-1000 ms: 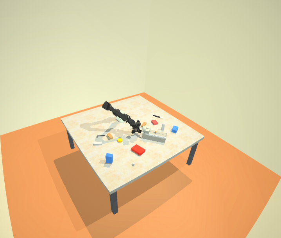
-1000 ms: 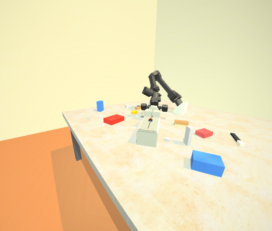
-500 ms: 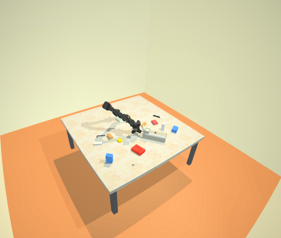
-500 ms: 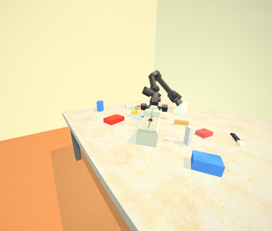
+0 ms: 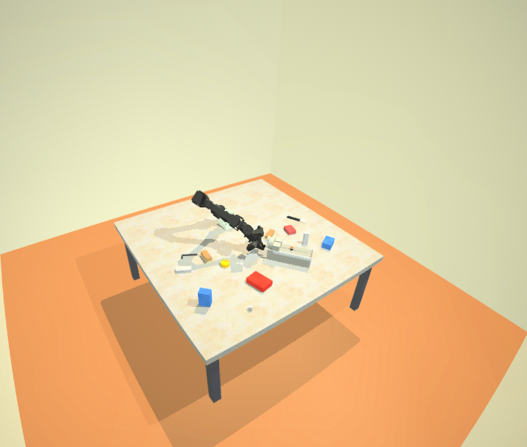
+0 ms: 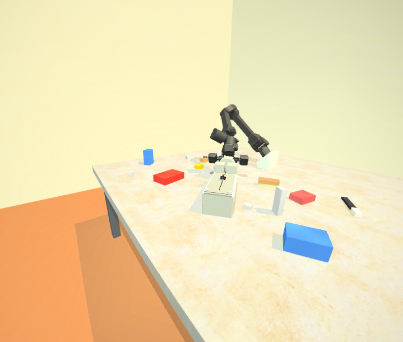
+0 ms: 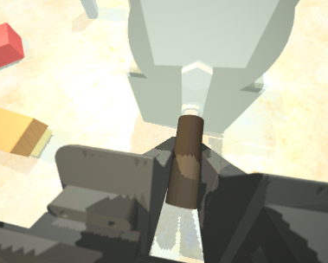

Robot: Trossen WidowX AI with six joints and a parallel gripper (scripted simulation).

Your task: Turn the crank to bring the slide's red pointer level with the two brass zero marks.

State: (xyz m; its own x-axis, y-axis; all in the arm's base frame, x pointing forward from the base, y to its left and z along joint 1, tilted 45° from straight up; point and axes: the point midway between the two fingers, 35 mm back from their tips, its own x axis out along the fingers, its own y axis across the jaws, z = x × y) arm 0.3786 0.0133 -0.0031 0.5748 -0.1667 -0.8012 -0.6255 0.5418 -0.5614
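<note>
The pale grey-green machine (image 5: 289, 257) (image 6: 217, 204) (image 7: 214, 35) is a long box with a slotted top and a taller housing at the arm's end. The small red pointer (image 5: 292, 248) (image 6: 223, 175) sits over the slot, towards the housing end. The brass zero marks are too small to tell, so I cannot judge whether the pointer is level with them. In the wrist view a pale crank arm (image 7: 196, 82) leads down to a brown cylindrical handle (image 7: 187, 169). My gripper (image 7: 183, 143) is shut on the handle, one finger on either side.
A red block (image 5: 259, 281) (image 6: 168, 176) lies beside the machine. On the other side are an orange block (image 6: 268, 181) (image 7: 10, 130), a second red block (image 6: 302, 197) (image 7: 3, 45), an upright grey block (image 6: 278, 200) and a blue block (image 6: 306, 241). A yellow disc (image 5: 224, 263) lies near the gripper.
</note>
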